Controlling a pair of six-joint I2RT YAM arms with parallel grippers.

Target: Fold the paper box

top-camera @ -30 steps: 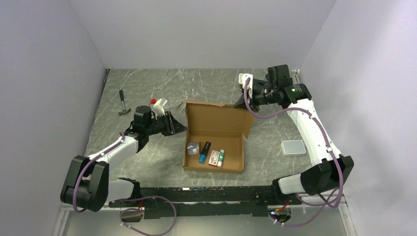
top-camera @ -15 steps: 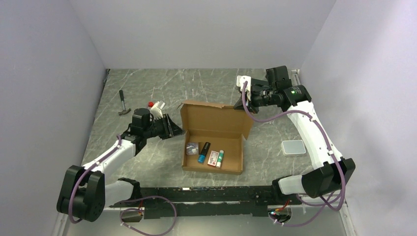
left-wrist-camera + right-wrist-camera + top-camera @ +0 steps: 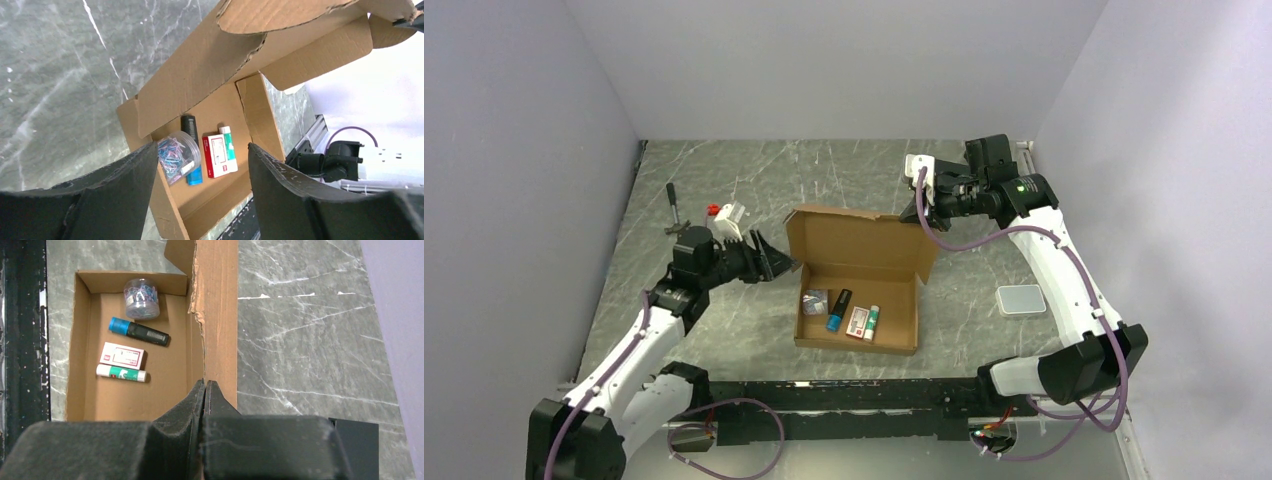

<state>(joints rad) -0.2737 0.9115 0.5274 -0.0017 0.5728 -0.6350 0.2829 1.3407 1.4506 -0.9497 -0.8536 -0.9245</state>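
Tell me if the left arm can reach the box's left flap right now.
Probably yes: the left hand is open beside the paper box, facing its left flap, and nothing visible stands between.

Raised paper box (image 3: 860,300) lid (image 3: 864,240), rear obstacle

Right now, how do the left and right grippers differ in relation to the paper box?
The left gripper is open, with nothing between its jaws. The right gripper is shut, pinching the raised lid of the paper box. The left sits beside the box's left side, the right at the lid's far right corner. Both face the box.
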